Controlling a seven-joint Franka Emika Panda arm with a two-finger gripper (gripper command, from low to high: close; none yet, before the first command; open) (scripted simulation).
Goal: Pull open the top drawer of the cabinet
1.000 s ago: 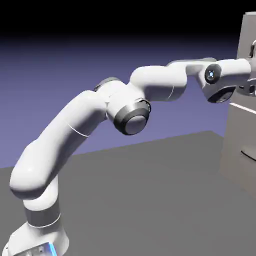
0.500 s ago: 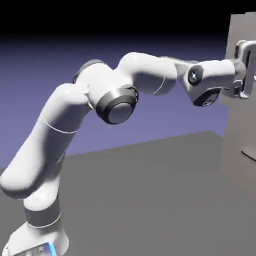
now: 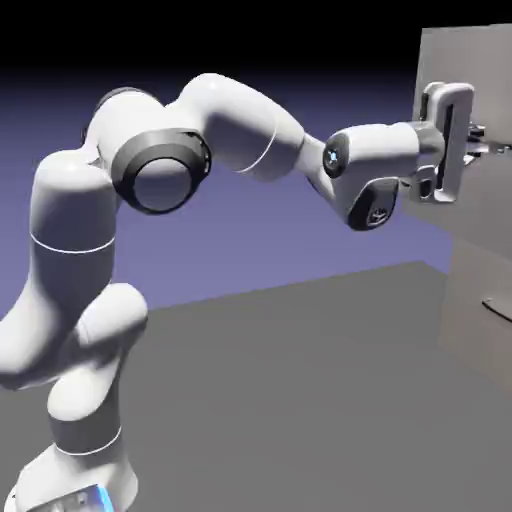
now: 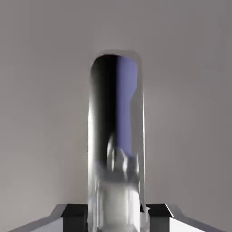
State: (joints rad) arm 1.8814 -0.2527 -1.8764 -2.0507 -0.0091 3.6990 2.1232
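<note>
Top drawer (image 3: 485, 75): already out a good way imo, its front jutting past the front edge of the cabinet (image 3: 478, 282) at the exterior view's right
Pull: go straight back, slow and level, no wrist twist or the grip could slip; ease off near the end of travel
Fingers: gripper (image 4: 118, 218) closed in tight, tips clamped either side of the shiny bar handle (image 4: 116, 108)

A flat dark grey tabletop (image 3: 290, 380) under a blue-violet backdrop (image 3: 240, 230), fading to black at the top
</note>
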